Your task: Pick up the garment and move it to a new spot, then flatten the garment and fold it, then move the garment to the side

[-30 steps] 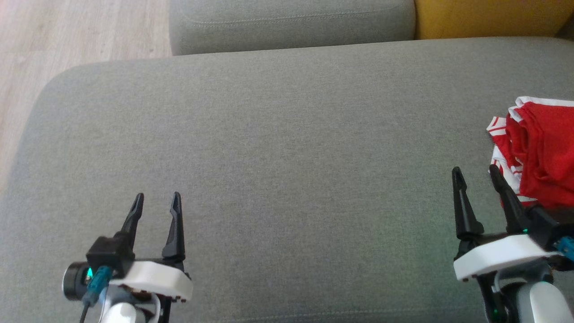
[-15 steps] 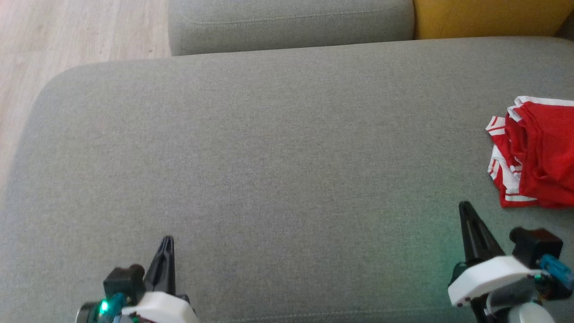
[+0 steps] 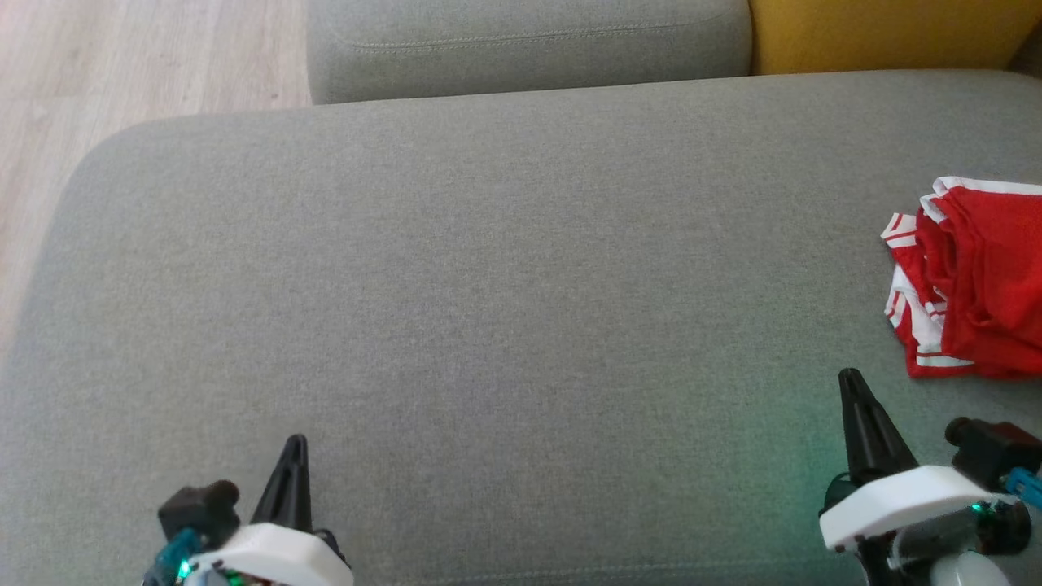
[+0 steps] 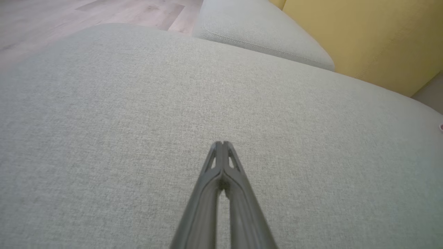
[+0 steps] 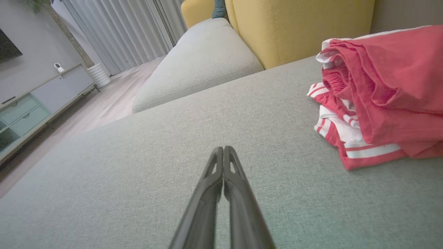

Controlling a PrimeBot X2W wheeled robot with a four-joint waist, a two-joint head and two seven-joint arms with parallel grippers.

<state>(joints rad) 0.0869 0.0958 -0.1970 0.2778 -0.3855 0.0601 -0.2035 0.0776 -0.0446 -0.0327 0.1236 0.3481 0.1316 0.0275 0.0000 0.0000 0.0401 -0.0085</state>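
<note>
The garment (image 3: 981, 273) is a red piece with white stripes, folded into a pile at the right edge of the grey sofa seat (image 3: 488, 285); the right wrist view has the garment (image 5: 384, 93) at its right side. My right gripper (image 3: 851, 381) is shut and empty, low on the seat, just left of and in front of the pile, apart from it. Its tips (image 5: 223, 149) meet above bare cushion. My left gripper (image 3: 295, 443) is shut too, holding nothing, at the lower left over bare cushion (image 4: 221, 143).
A second grey cushion (image 3: 529, 41) lies behind the seat, with a yellow backrest (image 3: 887, 32) to its right. Wooden floor (image 3: 122, 65) shows past the seat's rounded left edge. A low cabinet (image 5: 31, 103) and curtains (image 5: 131, 27) stand farther off.
Both grippers have shut and drawn back toward the view's bottom edge. The right one has come away from the garment's edge, which stays where it lay.
</note>
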